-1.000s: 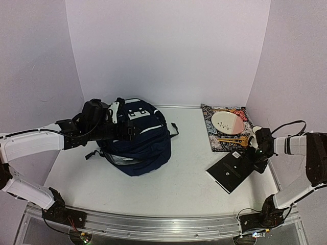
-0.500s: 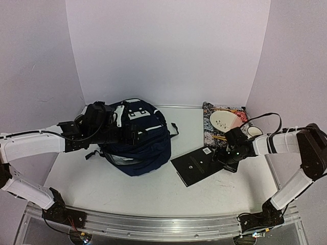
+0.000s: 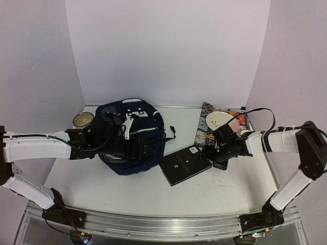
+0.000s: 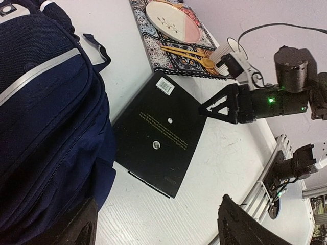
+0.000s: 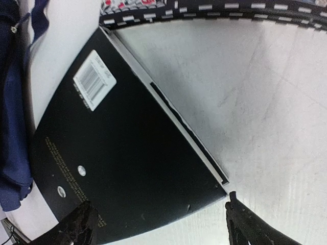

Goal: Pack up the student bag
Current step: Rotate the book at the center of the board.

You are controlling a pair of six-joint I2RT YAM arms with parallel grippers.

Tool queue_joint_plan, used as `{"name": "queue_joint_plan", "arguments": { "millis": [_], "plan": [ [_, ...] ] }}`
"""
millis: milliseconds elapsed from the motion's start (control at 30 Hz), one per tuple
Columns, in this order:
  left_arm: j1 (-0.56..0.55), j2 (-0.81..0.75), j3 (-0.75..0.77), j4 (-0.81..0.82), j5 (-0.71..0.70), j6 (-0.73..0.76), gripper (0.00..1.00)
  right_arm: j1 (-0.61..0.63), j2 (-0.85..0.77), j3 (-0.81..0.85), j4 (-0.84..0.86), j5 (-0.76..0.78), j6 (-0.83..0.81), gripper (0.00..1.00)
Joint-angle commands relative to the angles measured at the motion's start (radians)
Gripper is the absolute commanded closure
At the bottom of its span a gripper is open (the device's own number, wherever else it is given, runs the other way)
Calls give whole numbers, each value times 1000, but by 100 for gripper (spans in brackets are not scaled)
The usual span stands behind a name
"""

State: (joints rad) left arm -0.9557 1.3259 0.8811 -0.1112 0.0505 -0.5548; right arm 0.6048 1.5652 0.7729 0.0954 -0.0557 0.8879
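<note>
The student bag (image 3: pixel 127 133), a navy backpack with white trim, lies at the left centre of the table. It fills the left side of the left wrist view (image 4: pixel 41 102). My left gripper (image 3: pixel 144 149) reaches over its right flank and stands open (image 4: pixel 158 229), one finger against the fabric, bare table between the tips. A black hardcover book (image 3: pixel 185 164) lies flat just right of the bag (image 4: pixel 158 135). My right gripper (image 3: pixel 208 154) is open at the book's right end. In the right wrist view (image 5: pixel 163 224) the book (image 5: pixel 117 153) has its near edge between the fingertips.
A patterned mat (image 3: pixel 207 122) at the back right carries a plate (image 3: pixel 224 121) and golden cutlery (image 4: pixel 191 52). A white cup (image 4: pixel 232 48) stands beside it. A round beige bowl (image 3: pixel 82 120) sits at the back left beside the bag. The table's metal front rail (image 3: pixel 163 227) runs along the near edge.
The right gripper has travelled left and the book has slid with it from the right edge to beside the bag. The left arm shifted right over the bag, uncovering the bowl.
</note>
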Motion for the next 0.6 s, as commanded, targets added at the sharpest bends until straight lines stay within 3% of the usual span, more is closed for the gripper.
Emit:
{"name": "queue_joint_plan", "arguments": {
  "millis": [0, 167, 367, 567],
  "plan": [
    [-17, 45, 12, 39, -1, -15, 20, -14, -74, 12, -65, 116, -67, 13],
    [-51, 105, 19, 63, 4, -39, 22, -35, -16, 102, -68, 130, -173, 12],
    [-89, 184, 16, 154, 14, -102, 31, -36, 138, 224, -68, 94, -277, 17],
    [-130, 303, 49, 179, -7, -134, 38, -35, 241, 230, -52, 59, -293, 23]
  ]
}}
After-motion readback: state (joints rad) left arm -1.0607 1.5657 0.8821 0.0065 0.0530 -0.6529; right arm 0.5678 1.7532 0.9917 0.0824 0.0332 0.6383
